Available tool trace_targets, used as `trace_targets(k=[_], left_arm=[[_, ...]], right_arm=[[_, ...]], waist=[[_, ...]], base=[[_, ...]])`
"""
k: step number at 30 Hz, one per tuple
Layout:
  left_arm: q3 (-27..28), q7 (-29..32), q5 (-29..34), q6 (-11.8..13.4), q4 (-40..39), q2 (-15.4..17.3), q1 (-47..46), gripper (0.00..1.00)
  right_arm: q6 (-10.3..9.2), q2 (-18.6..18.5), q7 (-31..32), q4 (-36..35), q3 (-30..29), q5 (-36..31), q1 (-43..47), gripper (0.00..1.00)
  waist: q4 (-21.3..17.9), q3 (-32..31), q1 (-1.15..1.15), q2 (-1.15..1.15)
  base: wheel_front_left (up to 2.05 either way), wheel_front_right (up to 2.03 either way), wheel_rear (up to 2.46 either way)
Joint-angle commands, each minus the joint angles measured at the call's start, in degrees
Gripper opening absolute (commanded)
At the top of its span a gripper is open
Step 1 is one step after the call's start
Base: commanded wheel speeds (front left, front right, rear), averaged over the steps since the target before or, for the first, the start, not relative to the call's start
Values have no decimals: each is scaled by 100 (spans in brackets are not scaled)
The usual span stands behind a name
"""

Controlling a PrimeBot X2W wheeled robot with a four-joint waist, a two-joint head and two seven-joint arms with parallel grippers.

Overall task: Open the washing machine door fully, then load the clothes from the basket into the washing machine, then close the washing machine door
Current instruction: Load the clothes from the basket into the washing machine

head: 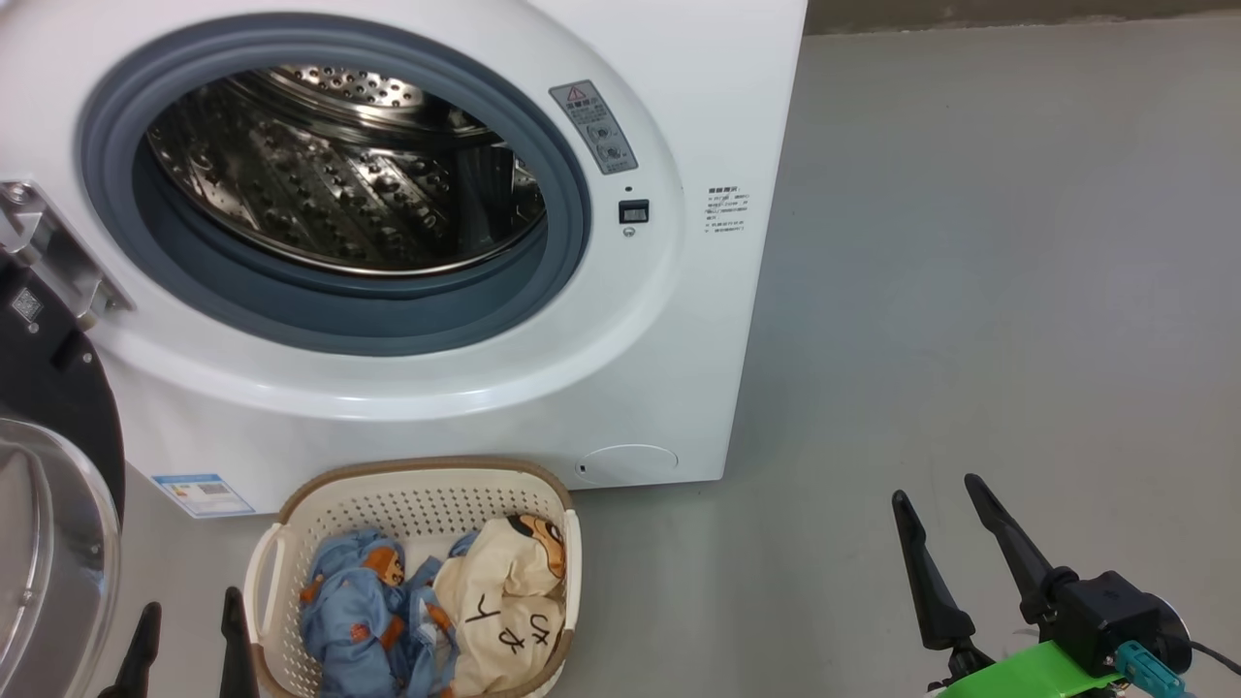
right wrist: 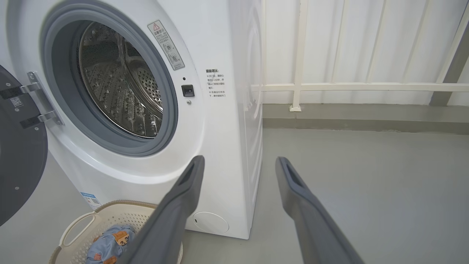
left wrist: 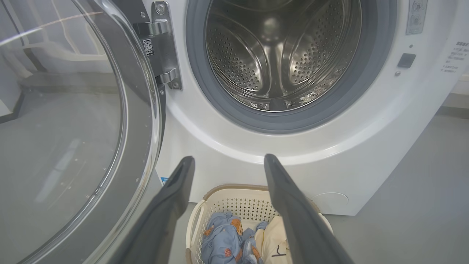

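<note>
Door [left wrist: 73,128] open, loading starts: left gripper [left wrist: 229,157], gaping empty like right gripper [head: 938,489], must dip to clothes [left wrist: 227,240] beneath its jaws

Can't read the small print [head: 725,208] on the washing machine [head: 679,368] front, nor its blue label [head: 202,492]: too tiny. Left of the machine, washing machine door [head: 53,485] sliced off by the frame edge. In front, basket [head: 417,467] clipped at its near end, clothes [head: 436,611] heaped, undersides buried; left pincer [head: 191,603] down to bare tips.
</note>
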Motion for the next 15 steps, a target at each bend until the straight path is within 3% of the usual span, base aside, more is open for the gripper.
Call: trace_targets(k=[1,15], left_arm=[[205,-77,-34,9,-109,80,-257,100],[164,-78,31,-76,-116,33,-277,100]], right_arm=[[8,-14,-69,-126,145,1,-110,100],[8,-14,-69,-122,142,-2,-133,100]], waist=[[2,21,0,0],[17,100,0,0]], base=[[0,0,0],[0,0,0]])
